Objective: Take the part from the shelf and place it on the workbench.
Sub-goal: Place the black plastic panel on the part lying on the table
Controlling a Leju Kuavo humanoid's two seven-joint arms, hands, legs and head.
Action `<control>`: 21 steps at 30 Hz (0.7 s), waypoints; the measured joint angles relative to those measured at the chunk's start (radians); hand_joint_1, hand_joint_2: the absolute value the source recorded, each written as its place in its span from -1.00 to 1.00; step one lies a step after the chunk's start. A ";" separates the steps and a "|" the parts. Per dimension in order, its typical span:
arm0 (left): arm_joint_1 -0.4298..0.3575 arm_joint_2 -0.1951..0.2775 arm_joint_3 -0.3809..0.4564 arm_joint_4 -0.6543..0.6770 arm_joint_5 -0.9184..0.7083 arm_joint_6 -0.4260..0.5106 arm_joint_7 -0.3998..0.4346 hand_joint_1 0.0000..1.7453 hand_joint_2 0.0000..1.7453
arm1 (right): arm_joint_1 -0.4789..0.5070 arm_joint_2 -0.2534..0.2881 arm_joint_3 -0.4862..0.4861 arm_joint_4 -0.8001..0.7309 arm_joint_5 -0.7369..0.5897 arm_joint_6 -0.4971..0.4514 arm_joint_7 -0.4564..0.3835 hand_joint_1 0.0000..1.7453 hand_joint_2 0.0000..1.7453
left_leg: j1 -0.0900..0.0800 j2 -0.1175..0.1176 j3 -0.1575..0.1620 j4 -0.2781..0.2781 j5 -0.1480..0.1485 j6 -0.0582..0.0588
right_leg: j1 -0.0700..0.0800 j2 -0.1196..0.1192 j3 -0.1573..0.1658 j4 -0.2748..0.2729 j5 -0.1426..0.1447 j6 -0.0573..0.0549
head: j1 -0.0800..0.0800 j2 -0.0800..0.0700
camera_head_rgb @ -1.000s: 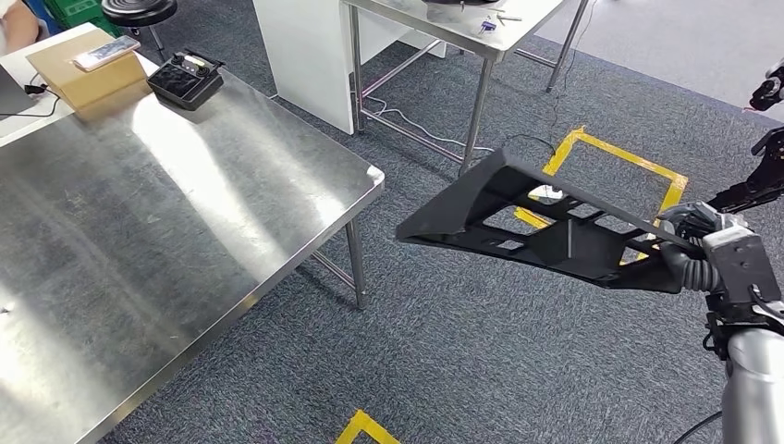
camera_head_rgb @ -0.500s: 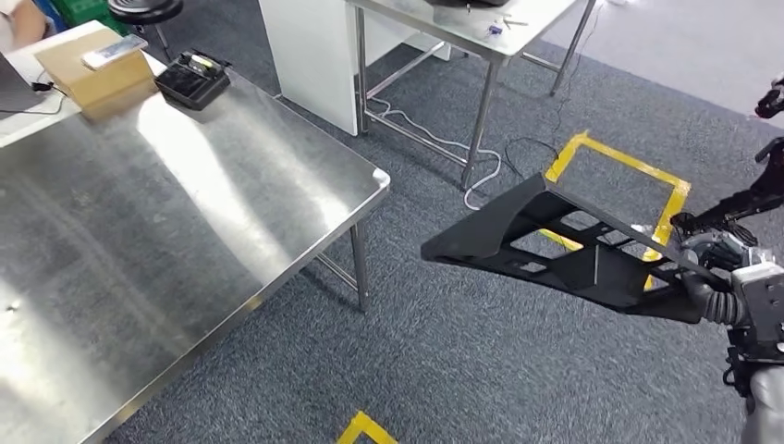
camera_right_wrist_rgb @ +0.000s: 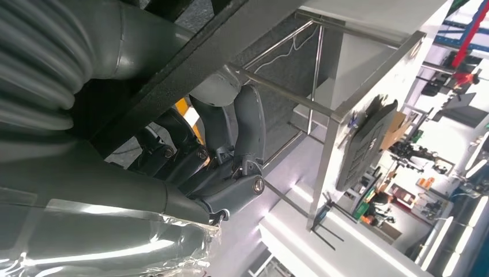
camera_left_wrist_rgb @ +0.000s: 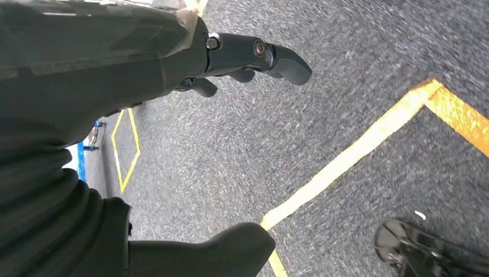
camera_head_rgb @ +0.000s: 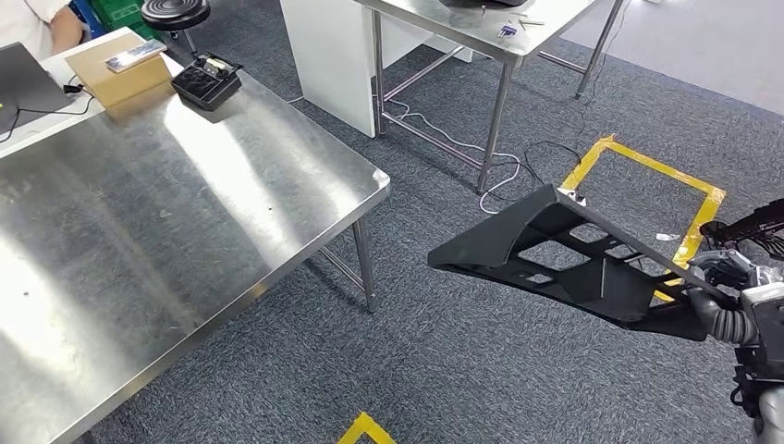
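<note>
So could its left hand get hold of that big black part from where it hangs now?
Probably not yet. The left hand hangs empty over the carpet, while the black part is held out by the right hand on the other side.

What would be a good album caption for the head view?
Right hand holds a black part above the carpet, beside the steel workbench.
</note>
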 joint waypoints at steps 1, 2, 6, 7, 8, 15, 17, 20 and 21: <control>0.000 0.000 0.000 0.000 -0.001 -0.001 0.000 -1.00 1.00 | 0.008 0.002 -0.006 -0.005 -0.001 0.002 0.000 1.00 1.00 | 0.001 0.004 -0.030 0.061 -0.024 -0.001 | 0.003 -0.005 0.000 0.000 -0.001 -0.003 | 0.000 0.000; 0.000 0.001 0.000 0.000 -0.002 -0.002 0.000 -1.00 1.00 | 0.014 0.004 -0.012 -0.009 -0.002 0.004 0.000 1.00 1.00 | 0.001 0.006 -0.049 0.099 -0.033 -0.001 | 0.006 -0.010 0.000 0.000 -0.002 -0.004 | 0.000 0.000; -0.001 0.006 0.000 0.000 -0.003 -0.002 0.000 -1.00 1.00 | 0.029 0.013 -0.027 -0.024 -0.005 0.005 0.000 1.00 1.00 | -0.009 0.030 0.038 -0.074 0.064 0.028 | 0.017 -0.029 0.004 0.000 -0.005 -0.007 | 0.000 0.000; -0.002 0.008 -0.001 0.000 -0.004 -0.002 0.000 -1.00 1.00 | 0.030 0.015 -0.031 -0.027 -0.005 0.006 0.000 1.00 1.00 | -0.015 0.040 0.066 -0.128 0.081 0.036 | 0.019 -0.033 0.005 0.000 -0.005 -0.006 | 0.000 0.000; -0.003 0.009 -0.001 0.000 -0.004 -0.002 0.000 -1.00 1.00 | 0.031 0.017 -0.033 -0.029 -0.006 0.007 0.000 1.00 1.00 | -0.020 0.049 0.082 -0.160 0.087 0.043 | 0.021 -0.037 0.006 -0.001 -0.006 -0.005 | 0.000 0.000; -0.003 0.010 -0.001 0.000 -0.004 -0.001 -0.002 -1.00 1.00 | 0.035 0.017 -0.036 -0.033 -0.007 0.015 -0.001 1.00 1.00 | -0.012 0.017 0.112 -0.223 0.117 0.062 | 0.018 -0.002 -0.061 0.143 -0.078 0.003 | 0.001 0.000; -0.003 0.009 -0.001 0.001 -0.004 -0.001 -0.003 -1.00 1.00 | 0.041 0.018 -0.037 -0.032 -0.007 0.015 -0.001 1.00 1.00 | -0.011 0.003 0.111 -0.222 0.118 0.062 | 0.011 0.006 -0.118 0.254 -0.114 0.008 | 0.004 0.000; -0.003 0.007 -0.001 0.003 -0.005 -0.002 -0.004 -1.00 1.00 | 0.051 0.019 -0.037 -0.031 -0.007 0.014 -0.002 1.00 1.00 | -0.006 -0.021 0.110 -0.211 0.112 0.053 | -0.003 0.010 -0.081 0.168 -0.062 0.043 | 0.004 0.000; -0.003 0.008 -0.001 0.003 -0.006 -0.002 -0.005 -1.00 1.00 | 0.052 0.020 -0.037 -0.031 -0.007 0.014 -0.002 1.00 1.00 | -0.004 -0.029 0.109 -0.204 0.108 0.045 | -0.007 0.017 -0.047 0.099 -0.036 0.053 | 0.005 0.000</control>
